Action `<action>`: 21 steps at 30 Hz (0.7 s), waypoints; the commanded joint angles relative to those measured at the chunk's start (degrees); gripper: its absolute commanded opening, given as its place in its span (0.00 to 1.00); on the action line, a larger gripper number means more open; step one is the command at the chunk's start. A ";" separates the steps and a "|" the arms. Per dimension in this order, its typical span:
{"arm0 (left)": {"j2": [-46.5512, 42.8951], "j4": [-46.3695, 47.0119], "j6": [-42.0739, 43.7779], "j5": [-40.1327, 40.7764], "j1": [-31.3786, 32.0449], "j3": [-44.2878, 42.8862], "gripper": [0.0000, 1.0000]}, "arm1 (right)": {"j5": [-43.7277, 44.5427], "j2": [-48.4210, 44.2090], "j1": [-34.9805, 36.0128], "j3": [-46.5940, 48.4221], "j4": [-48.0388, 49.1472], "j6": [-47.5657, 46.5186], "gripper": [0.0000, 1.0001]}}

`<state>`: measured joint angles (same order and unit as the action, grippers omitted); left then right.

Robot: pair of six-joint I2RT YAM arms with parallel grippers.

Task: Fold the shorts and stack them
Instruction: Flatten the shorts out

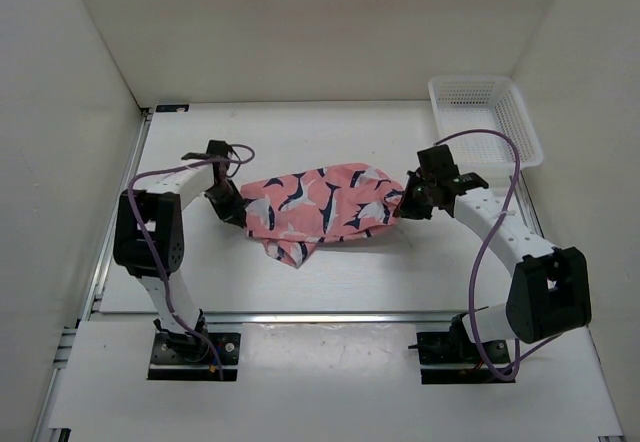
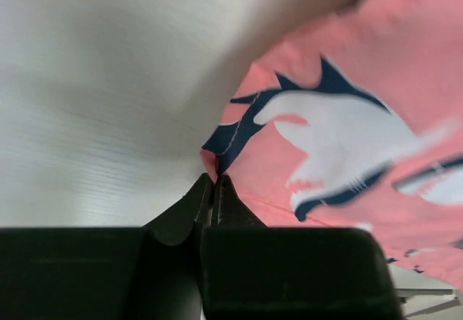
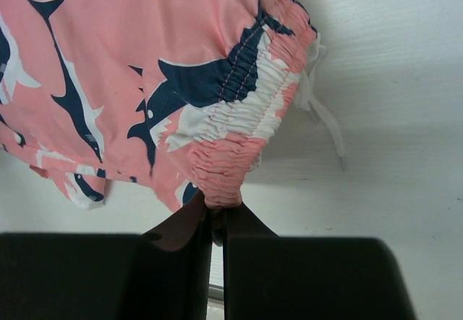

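Shorts (image 1: pixel 320 205), at mid table (image 1: pixel 200 282), are pinched at a navy hem corner by the closed L gripper (image 2: pixel 215 179) & at the waistband by the closed R gripper (image 3: pixel 217 208); ends should be lifted evenly, cloth held taut, w/o bunching.

The top camera looks steeply down from above and behind the arm bases (image 1: pixel 195 347) at the near edge of the table (image 1: pixel 330 282), far enough to take in the whole tabletop. Each wrist camera sits just behind its own gripper, the left gripper (image 2: pixel 215 184) and the right gripper (image 3: pixel 217 215), facing forward along the jaws, very close. All three views share the shorts (image 1: pixel 320 207), the wrist views from opposite ends
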<state>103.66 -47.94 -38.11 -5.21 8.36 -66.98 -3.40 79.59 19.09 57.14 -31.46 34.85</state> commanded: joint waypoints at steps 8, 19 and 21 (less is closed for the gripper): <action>-17.07 -14.98 4.01 5.74 -6.16 -28.00 0.10 | -0.81 -1.99 -0.37 17.44 -6.67 -5.14 0.00; -34.14 -14.62 1.81 1.17 -11.26 -58.12 0.10 | -6.43 -3.90 4.11 55.68 -20.82 -17.52 0.00; -34.66 -17.08 2.42 1.17 -11.26 -65.07 0.10 | -9.94 -6.02 4.11 57.11 -21.35 -19.02 0.00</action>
<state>68.05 -60.42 -36.21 -3.86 -2.28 -125.73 -8.80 76.55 23.33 111.37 -47.07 21.58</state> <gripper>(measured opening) 0.122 0.060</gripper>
